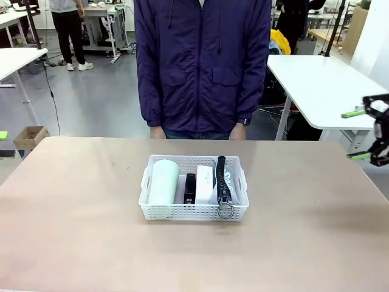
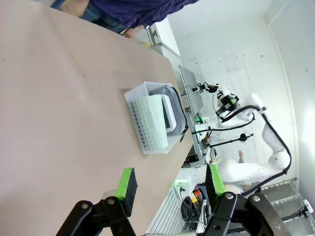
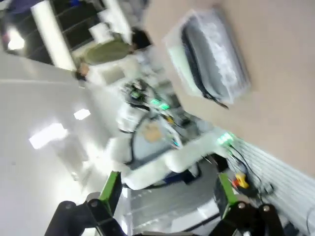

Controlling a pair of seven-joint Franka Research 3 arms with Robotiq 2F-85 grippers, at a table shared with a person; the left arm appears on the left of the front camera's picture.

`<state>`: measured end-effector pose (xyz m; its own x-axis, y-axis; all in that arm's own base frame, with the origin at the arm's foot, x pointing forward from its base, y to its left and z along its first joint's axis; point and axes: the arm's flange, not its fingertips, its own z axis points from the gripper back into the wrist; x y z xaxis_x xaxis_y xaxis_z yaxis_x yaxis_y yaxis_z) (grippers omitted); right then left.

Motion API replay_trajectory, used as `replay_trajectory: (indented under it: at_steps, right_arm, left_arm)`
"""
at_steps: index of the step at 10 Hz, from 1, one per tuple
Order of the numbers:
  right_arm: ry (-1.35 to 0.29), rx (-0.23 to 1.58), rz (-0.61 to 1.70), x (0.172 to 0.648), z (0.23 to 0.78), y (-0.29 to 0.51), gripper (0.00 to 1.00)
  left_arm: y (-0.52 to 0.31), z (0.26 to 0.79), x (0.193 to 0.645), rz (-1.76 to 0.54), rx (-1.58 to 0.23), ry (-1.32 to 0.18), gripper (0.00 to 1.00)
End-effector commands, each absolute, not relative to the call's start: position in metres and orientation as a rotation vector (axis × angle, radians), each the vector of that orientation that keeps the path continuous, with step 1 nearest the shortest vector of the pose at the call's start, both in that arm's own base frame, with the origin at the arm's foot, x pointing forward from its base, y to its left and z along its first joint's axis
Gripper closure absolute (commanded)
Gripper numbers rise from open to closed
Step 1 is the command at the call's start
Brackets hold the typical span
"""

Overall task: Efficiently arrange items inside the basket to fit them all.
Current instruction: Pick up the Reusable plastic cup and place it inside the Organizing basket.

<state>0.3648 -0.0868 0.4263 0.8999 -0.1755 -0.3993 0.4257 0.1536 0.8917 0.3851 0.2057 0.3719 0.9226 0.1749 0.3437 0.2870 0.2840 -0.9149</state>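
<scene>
Front view: basket [image 1: 193, 212] sits mid-table holding cup [image 1: 164, 181], stapler [image 1: 190, 188], box [image 1: 204, 184] and pouch [image 1: 223, 180]. Pouch stands on edge; a knock could tip it. No lettering legible.

Right gripper [image 1: 361, 134] is open, empty, well aside.

Left wrist view: left gripper [image 2: 170, 186] part-open, empty, apart from the basket.

Right wrist view: blurred; nothing legible.

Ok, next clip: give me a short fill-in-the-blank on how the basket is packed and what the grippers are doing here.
1. The pale green cup lies at the basket's ____ end in the front view.
2. Between the cup and the small white box sits the black ____.
3. The metal ring of the grey pouch hangs over the basket's ____ wall.
4. The right gripper, jaws open, holds ____.

Missing words: left; stapler; near; nothing
</scene>
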Motion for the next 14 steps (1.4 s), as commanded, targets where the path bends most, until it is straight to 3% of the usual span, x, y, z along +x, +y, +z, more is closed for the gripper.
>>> replay_trajectory:
  at_steps: [1,3,4,5,14]
  right_arm:
    - [-0.002,1.434,-0.326,0.336,0.403,-0.084,0.0]
    - [-0.224,1.375,-0.165,0.319,0.378,-0.082,0.0]
    - [-0.214,1.309,-0.219,0.323,0.371,-0.076,0.0]
    - [-0.084,1.432,-0.252,0.331,0.391,-0.101,0.0]
    - [-0.084,1.432,-0.252,0.331,0.391,-0.101,0.0]
  left_arm:
    - [0.203,0.372,0.384,-0.085,-1.289,-0.42,0.26]
    - [0.203,0.372,0.384,-0.085,-1.289,-0.42,0.26]
    - [0.203,0.372,0.384,-0.085,-1.289,-0.42,0.26]
    - [0.203,0.372,0.384,-0.085,-1.289,-0.42,0.26]
    - [0.203,0.372,0.384,-0.085,-1.289,-0.42,0.26]
